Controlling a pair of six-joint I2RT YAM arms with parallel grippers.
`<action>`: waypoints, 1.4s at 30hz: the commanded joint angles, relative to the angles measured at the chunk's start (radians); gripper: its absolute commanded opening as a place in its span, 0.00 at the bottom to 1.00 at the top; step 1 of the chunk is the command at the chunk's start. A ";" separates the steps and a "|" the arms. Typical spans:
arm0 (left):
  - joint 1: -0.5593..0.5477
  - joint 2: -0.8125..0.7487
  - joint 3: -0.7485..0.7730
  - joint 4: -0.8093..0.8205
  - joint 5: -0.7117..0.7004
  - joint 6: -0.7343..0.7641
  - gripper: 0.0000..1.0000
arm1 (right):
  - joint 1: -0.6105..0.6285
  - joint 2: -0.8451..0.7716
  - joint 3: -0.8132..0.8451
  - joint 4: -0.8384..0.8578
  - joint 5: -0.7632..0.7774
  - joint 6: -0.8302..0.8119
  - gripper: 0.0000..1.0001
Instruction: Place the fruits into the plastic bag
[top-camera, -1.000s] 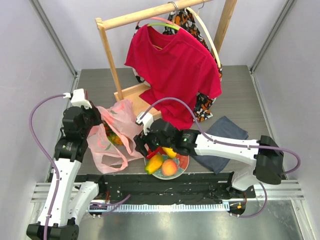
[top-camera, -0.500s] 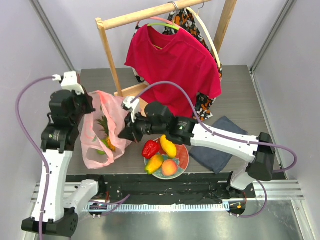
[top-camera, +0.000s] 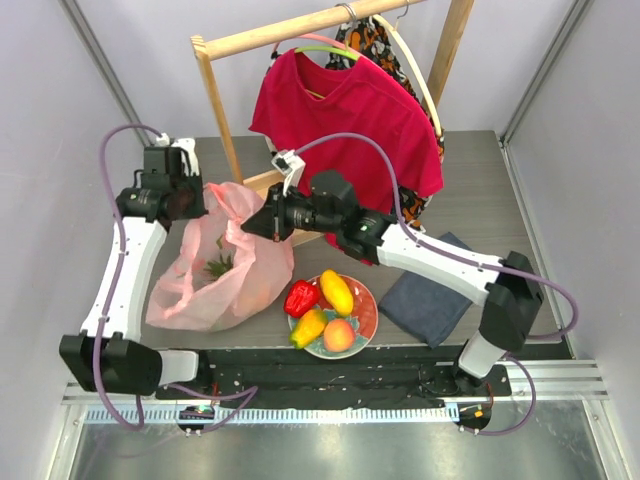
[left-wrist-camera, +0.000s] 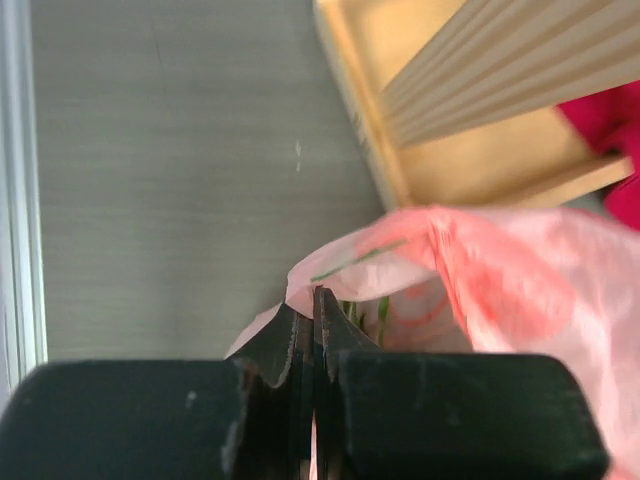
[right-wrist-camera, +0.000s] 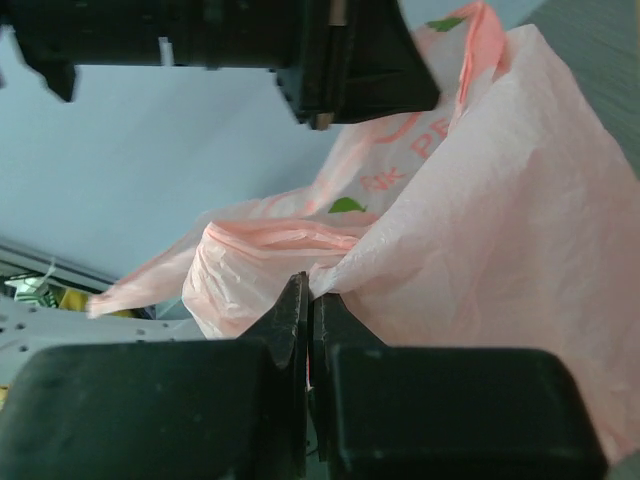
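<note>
Table (top-camera: 480, 170): from above, a grey wood-grain top between pale walls, with both arms reaching in over its left half.
Wooden rack (top-camera: 220, 110): stands at the back of the table; a red T-shirt (top-camera: 350, 130) hangs from its bar.
Plastic bag (top-camera: 235, 270): thin pink, slumped on the table's left side just in front of the rack, its top edge lifted between the two grippers.
Pineapple (top-camera: 218, 266): green leaves show through the open mouth, inside the bag.
Left gripper (top-camera: 205, 195): at the bag's upper left corner, pinching the rim.
Right gripper (top-camera: 250, 225): at the bag's upper right edge, pinching it too.
Plate (top-camera: 368, 310): round and red, near the front edge, just right of the bag.
On the plate: red pepper (top-camera: 301, 298), yellow mango (top-camera: 336, 292), peach (top-camera: 339, 335) and a yellow-orange fruit (top-camera: 309, 327), packed close together.
Grey-blue cloth (top-camera: 430, 295): folded, lying right of the plate.
Left wrist view: the left gripper's (left-wrist-camera: 315, 320) black jaws are pressed together on a fold of the pink bag (left-wrist-camera: 500, 290); the rack base (left-wrist-camera: 470, 150) lies beyond it, with bare table (left-wrist-camera: 180, 150) to the left.
Right wrist view: the right gripper's (right-wrist-camera: 308, 310) jaws are clamped on a crumpled edge of the bag (right-wrist-camera: 480, 230), whose film with red and green print fills the right side.
</note>
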 joint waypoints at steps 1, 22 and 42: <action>0.005 -0.016 -0.029 -0.017 -0.034 0.001 0.04 | -0.021 0.070 -0.014 0.123 -0.040 0.085 0.01; 0.004 -0.504 -0.241 -0.080 0.164 -0.125 0.92 | -0.128 0.242 0.052 0.195 -0.034 0.208 0.01; 0.002 -0.570 -0.351 -0.223 0.609 -0.191 0.79 | -0.137 0.318 0.116 0.169 -0.045 0.213 0.01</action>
